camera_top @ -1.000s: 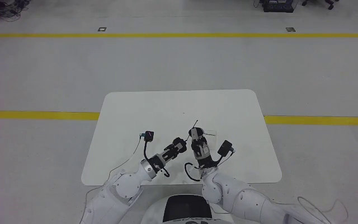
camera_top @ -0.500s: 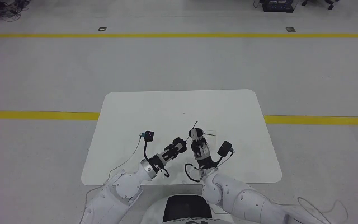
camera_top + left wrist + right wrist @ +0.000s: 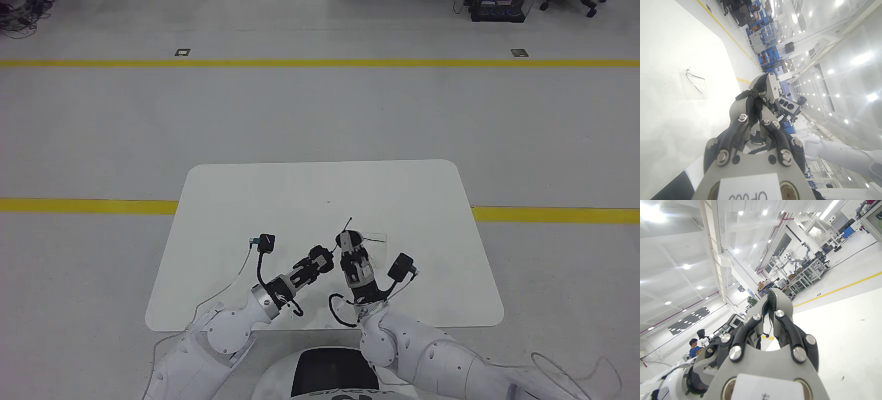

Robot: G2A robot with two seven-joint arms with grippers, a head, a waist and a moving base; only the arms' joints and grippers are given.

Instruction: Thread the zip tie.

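the risk i see is the thin zip tie (image 3: 770,323) twisting or slipping in the pinch, since both grippers sit tip to tip above the near part of the table (image 3: 400,190), leaving little room to line tail up with head. the right gripper (image 3: 770,297) is pressed together on the strap, the small head dangling between its fingers. the left gripper (image 3: 757,92) is clamped too, a thin black strand trailing from it, likely the same tie.

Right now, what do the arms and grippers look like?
White shells on the left arm and right arm, black cables looping outside by the wrists. The left gripper and right gripper match: grey fingers, ribbed black pads, black link bars with silver pins, grey base plate bearing a white label.
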